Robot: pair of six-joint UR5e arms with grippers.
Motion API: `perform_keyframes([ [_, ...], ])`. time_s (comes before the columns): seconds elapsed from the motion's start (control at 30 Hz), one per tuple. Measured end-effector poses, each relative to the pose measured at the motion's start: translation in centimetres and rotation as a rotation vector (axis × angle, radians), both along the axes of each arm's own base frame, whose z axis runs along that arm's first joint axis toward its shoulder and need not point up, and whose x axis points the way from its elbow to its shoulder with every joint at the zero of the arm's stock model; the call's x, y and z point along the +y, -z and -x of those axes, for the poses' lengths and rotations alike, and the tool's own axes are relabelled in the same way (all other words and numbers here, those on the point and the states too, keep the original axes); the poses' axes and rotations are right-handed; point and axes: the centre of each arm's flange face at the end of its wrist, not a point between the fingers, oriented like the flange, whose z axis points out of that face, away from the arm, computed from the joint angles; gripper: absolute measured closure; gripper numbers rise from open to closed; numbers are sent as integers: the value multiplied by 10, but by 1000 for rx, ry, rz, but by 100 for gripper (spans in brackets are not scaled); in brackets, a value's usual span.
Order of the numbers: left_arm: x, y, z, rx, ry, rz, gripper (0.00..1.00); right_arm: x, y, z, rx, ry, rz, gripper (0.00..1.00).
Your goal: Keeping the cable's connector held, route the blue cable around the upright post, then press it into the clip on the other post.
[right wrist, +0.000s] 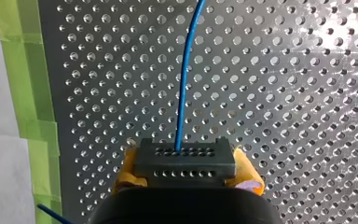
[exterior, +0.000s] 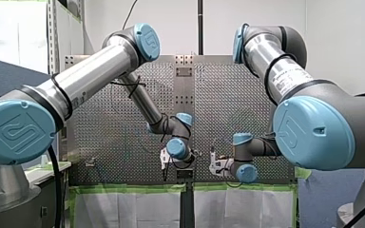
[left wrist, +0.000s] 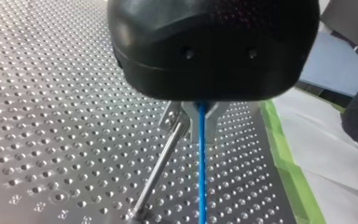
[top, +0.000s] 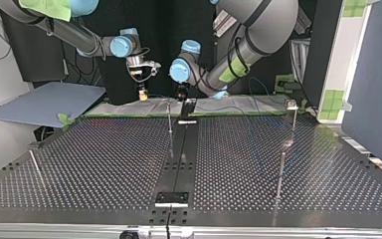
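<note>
In the right wrist view my right gripper has its yellow pads shut on a dark grey connector. The blue cable runs out of it over the perforated table. My left gripper has its metal fingers shut on the blue cable, right beside the top of a thin upright post. In the top view both grippers hang at the table's far edge, the right one left of the left one, with that post just before them.
A second post with a clip stands at the top view's far right, another plain post nearer the camera, and one more at its left. Green tape and white sheeting line the table's edge.
</note>
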Motion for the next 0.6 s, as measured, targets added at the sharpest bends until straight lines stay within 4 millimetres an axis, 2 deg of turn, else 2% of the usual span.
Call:
perform_keyframes([
  [0.6,13,2,-23,24,2,142,99,-11,-3,4,-10,2,8,100],
])
